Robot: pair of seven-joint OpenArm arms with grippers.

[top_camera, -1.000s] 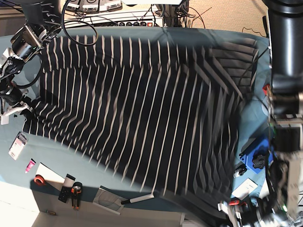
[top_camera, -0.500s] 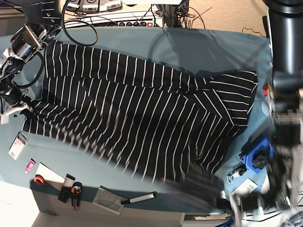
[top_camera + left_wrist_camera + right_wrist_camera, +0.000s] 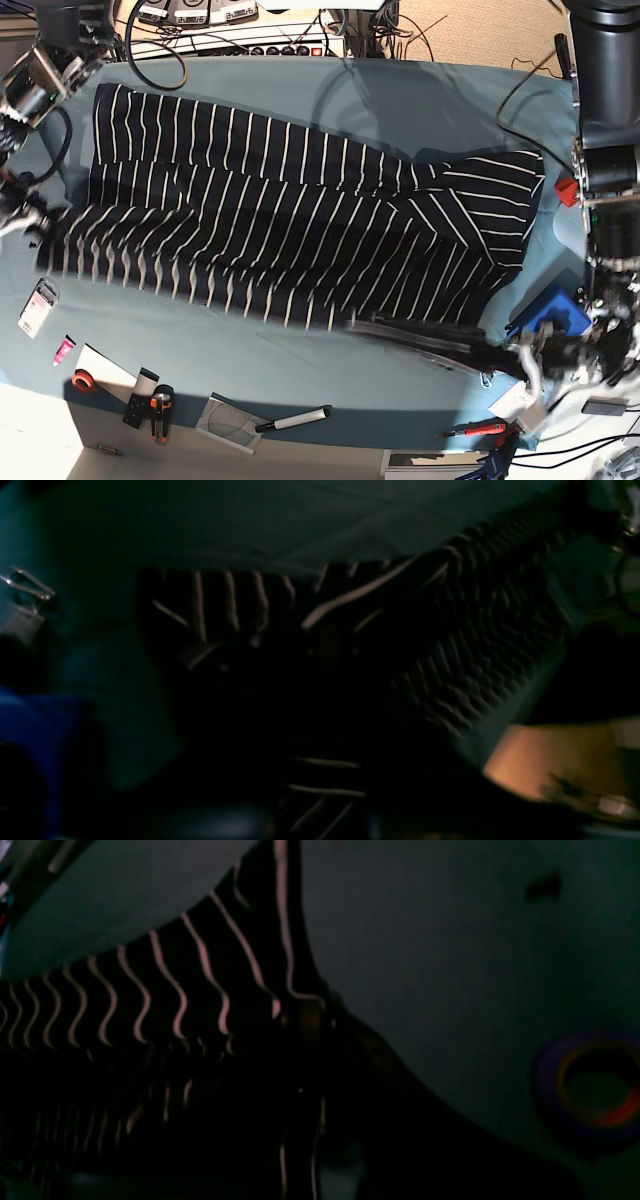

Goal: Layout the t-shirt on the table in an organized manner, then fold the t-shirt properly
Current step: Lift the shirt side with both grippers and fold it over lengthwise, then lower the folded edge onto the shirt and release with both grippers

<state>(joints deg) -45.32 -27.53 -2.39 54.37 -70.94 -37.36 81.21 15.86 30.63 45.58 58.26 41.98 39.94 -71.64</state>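
Observation:
The t-shirt [image 3: 300, 220], dark with thin white stripes, lies spread across the teal table [image 3: 420, 100], one sleeve at the right. Its near hem is stretched in a blurred line between my two grippers. At the left end of that hem my right gripper [image 3: 32, 225] is shut on the fabric. My left gripper [image 3: 515, 352] is shut on the right end, near the front right corner. The left wrist view is dark, with bunched striped t-shirt cloth [image 3: 475, 645] running into the jaws. In the right wrist view a pinched fold of the t-shirt [image 3: 165, 990] rises from the jaws.
Small tools line the front edge: a white packet [image 3: 38, 305], red tape roll [image 3: 84, 381], cutters [image 3: 160, 410] and a marker [image 3: 292, 420]. A blue block [image 3: 550, 310] sits at the right edge. Cables and a power strip [image 3: 250, 40] run along the back. A tape ring [image 3: 590, 1090] lies beside the right gripper.
The billowing shirt has settled flatter on the table. Its near hem has moved back from the front edge and is drawn tight. The left gripper moved away from the front edge.

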